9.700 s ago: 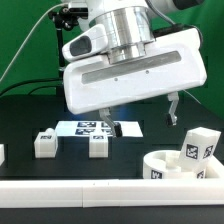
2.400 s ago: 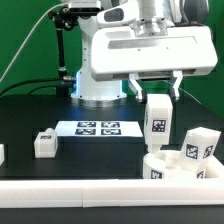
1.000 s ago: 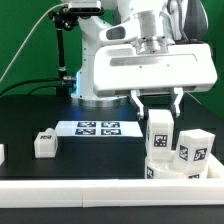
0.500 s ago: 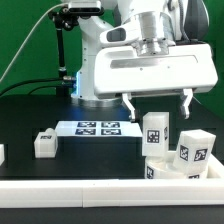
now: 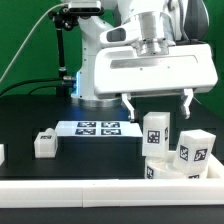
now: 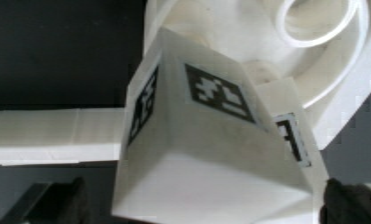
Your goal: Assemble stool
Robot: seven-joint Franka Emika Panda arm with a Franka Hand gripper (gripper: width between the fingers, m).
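I see the white two-finger gripper (image 5: 158, 106) spread wide, holding nothing, its fingers clear of everything. Under it, at five o'clock in the exterior view, the thick round white plastic seat (image 5: 152, 172) carries an upright, tagged, blocky white leg (image 5: 157, 134).

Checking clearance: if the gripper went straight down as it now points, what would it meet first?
Probably the upright leg on the seat: the open gripper hangs right above, straddling its top, so its palm would meet the leg's top. Depth is uncertain.
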